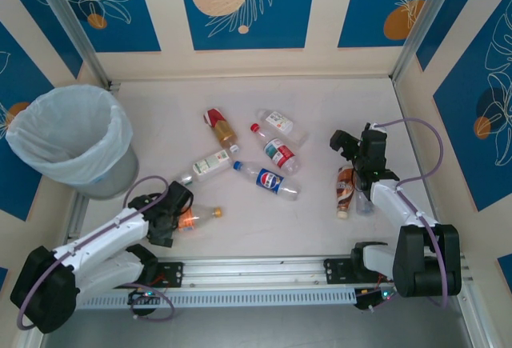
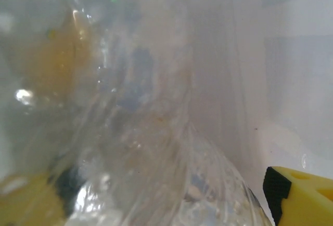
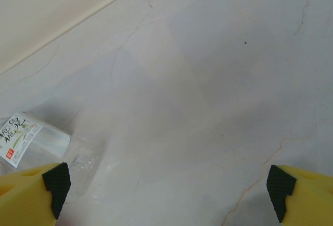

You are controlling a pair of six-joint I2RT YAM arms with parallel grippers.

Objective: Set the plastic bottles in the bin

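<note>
Left pincer (image 1: 180, 214) spread wide around the orange bottle (image 1: 202, 216); right pincer (image 3: 164, 184) spread wide over the table (image 3: 208, 80).

The blue-labelled bottle (image 1: 270, 180) bears a Pepsi logo; the white-labelled bottle (image 3: 32, 142) shows Chinese characters.

On the white bench (image 1: 320, 96), the orange-labelled clear plastic bottle (image 1: 198, 217) lies inside my left end effector (image 1: 178, 213), with the round grey bin (image 1: 112, 177) behind it, leftward.

The white-and-black left arm (image 1: 104, 240) lies low, reaching toward two o'clock; the yellow-fingered left end effector (image 1: 180, 210) is spread wide. The right arm (image 1: 400, 204) reaches toward eleven o'clock, the right end effector (image 1: 346, 142) with fingers far apart.
</note>
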